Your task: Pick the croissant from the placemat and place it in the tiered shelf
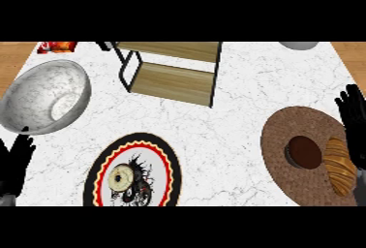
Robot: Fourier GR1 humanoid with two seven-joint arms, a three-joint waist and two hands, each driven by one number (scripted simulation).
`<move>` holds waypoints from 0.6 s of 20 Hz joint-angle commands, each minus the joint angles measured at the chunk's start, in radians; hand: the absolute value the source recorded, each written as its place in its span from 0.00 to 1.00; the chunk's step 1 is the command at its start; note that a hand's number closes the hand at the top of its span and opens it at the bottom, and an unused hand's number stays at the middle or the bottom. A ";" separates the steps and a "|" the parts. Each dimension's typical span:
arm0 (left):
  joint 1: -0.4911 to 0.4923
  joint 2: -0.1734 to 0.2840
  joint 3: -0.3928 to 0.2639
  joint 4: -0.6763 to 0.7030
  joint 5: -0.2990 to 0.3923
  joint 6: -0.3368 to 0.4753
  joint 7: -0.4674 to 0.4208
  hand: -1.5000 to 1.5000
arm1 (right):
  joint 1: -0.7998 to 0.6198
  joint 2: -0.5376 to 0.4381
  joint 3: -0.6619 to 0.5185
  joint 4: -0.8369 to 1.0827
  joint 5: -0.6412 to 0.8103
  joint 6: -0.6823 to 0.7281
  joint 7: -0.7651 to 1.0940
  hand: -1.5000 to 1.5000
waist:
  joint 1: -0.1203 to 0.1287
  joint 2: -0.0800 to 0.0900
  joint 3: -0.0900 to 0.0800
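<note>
The croissant [340, 166] lies lengthwise, pointing away from me, on the right side of the brown placemat [300, 126], beside a dark disc [305, 151]. My right hand [354, 116] hovers just beyond it, fingers straight, holding nothing. My left hand [14, 162] rests open. The shelf [174, 72] stands far off.

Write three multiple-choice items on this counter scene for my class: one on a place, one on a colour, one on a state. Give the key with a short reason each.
1. Where does the croissant lie?
A. on the shelf
B. on the brown placemat
C. in the bowl

2. What colour is the outer rim of the plate?
A. black
B. blue
C. green

3. How is the right hand?
A. curled round the croissant
B. open beside the placemat
C. inside the bowl

Key: B, it rests on the mat's right part; A, a black ring runs round the red band; B, its fingers are straight and hold nothing.
</note>
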 commanded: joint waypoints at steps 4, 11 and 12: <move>-0.009 -0.063 -0.024 -0.035 0.042 -0.053 -0.004 0.50 | 0.194 -0.179 -0.247 -0.067 -0.046 0.019 -0.086 1.00 | -0.060 0.004 -0.031; -0.004 -0.175 -0.115 -0.070 0.077 -0.125 -0.012 0.50 | 0.404 -0.217 -0.436 0.260 -0.074 0.043 -0.120 0.00 | -0.026 0.013 -0.029; -0.078 -0.113 -0.077 -0.084 0.099 -0.141 0.087 0.50 | 0.398 -0.213 -0.467 0.289 -0.107 0.092 -0.155 0.00 | -0.012 0.014 -0.029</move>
